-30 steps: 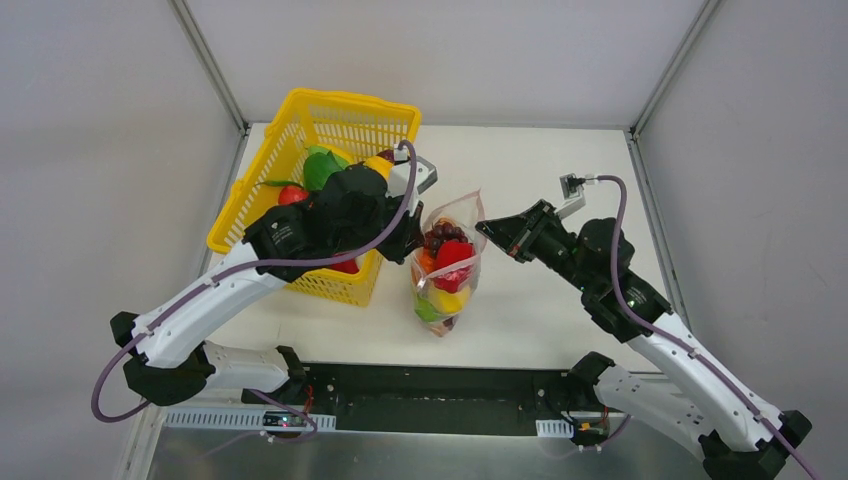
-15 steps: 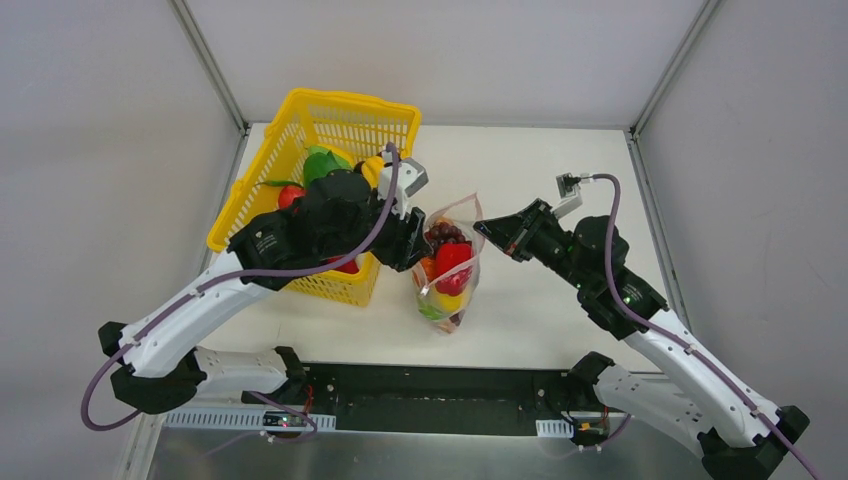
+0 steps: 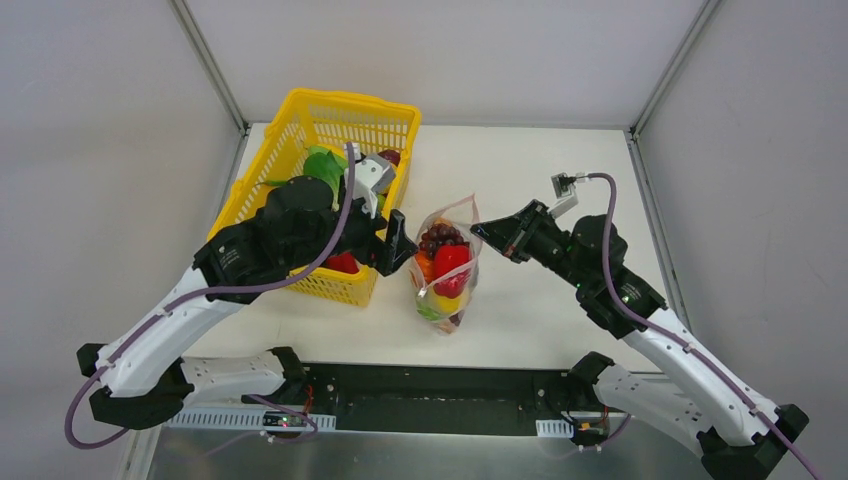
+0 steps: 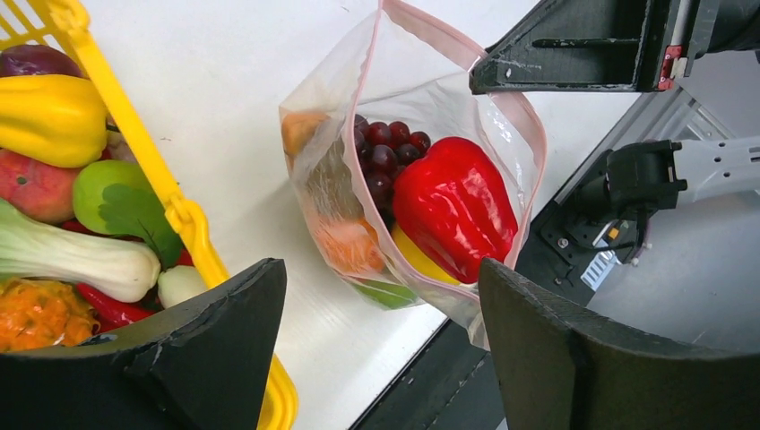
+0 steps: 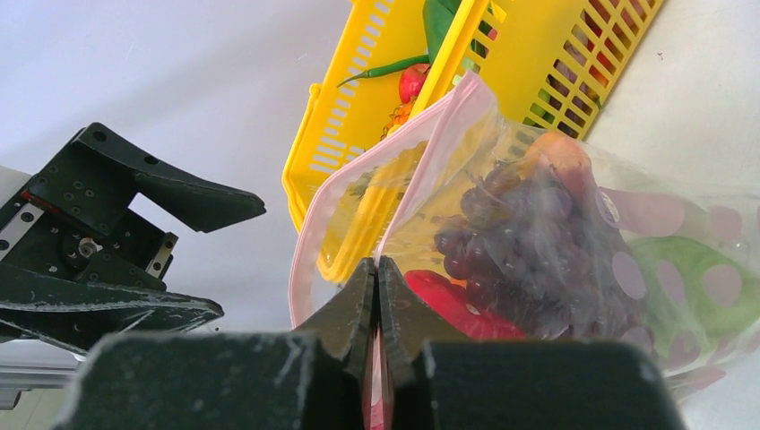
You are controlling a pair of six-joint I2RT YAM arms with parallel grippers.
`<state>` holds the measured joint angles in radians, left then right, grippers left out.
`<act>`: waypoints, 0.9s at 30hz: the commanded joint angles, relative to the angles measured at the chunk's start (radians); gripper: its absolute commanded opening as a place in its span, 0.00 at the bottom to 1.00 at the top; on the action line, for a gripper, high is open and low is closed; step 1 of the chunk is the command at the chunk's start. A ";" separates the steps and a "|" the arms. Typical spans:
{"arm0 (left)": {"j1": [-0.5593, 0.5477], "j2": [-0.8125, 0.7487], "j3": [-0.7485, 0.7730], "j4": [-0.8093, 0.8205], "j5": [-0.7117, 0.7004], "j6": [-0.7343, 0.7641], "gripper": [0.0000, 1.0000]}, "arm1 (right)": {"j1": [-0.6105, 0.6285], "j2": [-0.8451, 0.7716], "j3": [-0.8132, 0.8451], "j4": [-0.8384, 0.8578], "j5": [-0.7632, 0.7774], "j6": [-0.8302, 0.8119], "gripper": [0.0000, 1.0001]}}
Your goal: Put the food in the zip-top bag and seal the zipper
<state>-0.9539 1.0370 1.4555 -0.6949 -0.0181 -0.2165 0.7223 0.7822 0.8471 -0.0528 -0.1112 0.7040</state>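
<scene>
Right gripper [image 3: 478,230] pinches the zipper [image 4: 430,30], propping the zip-top bag [image 3: 447,275] open for loading. Left gripper [image 3: 395,243], wide and empty, hangs between bag and yellow basket [image 3: 300,100]. Grapes [image 4: 385,152] and 1 red pepper [image 4: 453,206] sit inside.

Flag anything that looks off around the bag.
The zip-top bag stands propped, with only one edge of its mouth pinched in the right claw. Its zipper gapes unsealed, and the red pepper shows through the opening. The left claw is open, apart from the bag.
</scene>
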 commanded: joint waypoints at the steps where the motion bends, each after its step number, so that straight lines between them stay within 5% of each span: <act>1: 0.016 -0.039 -0.010 0.012 -0.034 0.014 0.80 | 0.003 0.004 0.057 0.059 -0.038 -0.019 0.02; 5: 0.061 -0.036 -0.001 0.011 0.009 0.022 0.85 | 0.002 0.013 0.057 0.065 -0.096 -0.037 0.02; 10: 0.186 0.053 0.063 0.001 0.233 0.053 0.87 | 0.002 0.024 0.065 0.058 -0.177 -0.081 0.02; 16: 0.193 0.237 0.231 -0.070 0.436 0.151 0.86 | 0.003 0.032 0.073 0.058 -0.218 -0.096 0.02; 27: 0.192 0.511 0.513 -0.312 0.346 0.331 0.81 | 0.002 0.049 0.087 0.041 -0.286 -0.116 0.02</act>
<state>-0.7647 1.4754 1.8400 -0.8780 0.3305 -0.0071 0.7223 0.8330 0.8814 -0.0566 -0.3424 0.6079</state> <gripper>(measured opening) 0.828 0.028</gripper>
